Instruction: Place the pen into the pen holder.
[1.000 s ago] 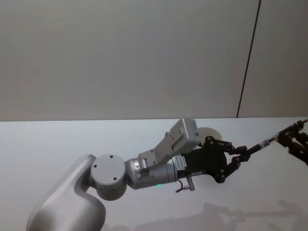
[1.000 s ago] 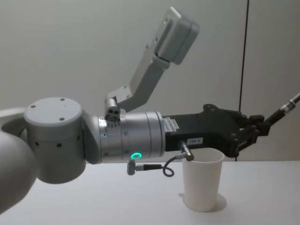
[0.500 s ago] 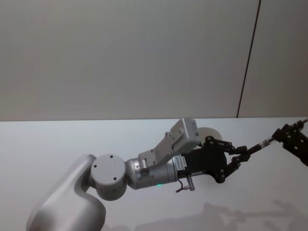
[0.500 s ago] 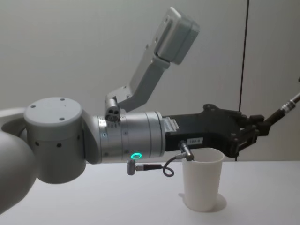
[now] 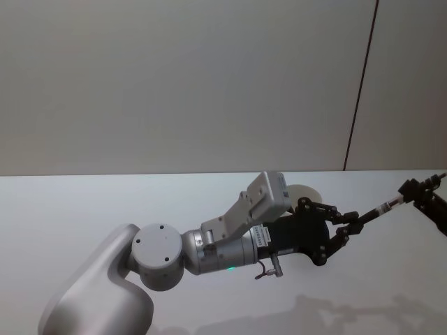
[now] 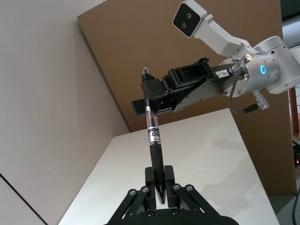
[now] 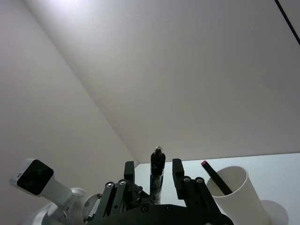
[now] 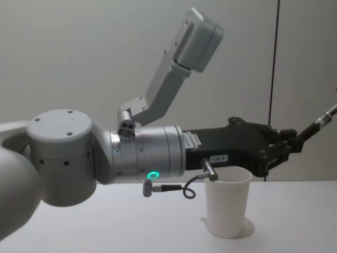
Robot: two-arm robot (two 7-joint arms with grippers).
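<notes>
Pen handoff above the cup

The left end effector (image 5: 353, 227) pinches the pen (image 5: 377, 211) mid-right of the head view; the right end effector (image 7: 157, 180), fingers spread around its far end, should close on it so the left can let go, then lower it into the cup (image 8: 227, 201), lower centre-right of the chest view.

left arm: stretched forward to the right | left gripper (image 5: 355, 223): fingers closed | right gripper (image 5: 421, 193): fingers parted, at right edge
</notes>
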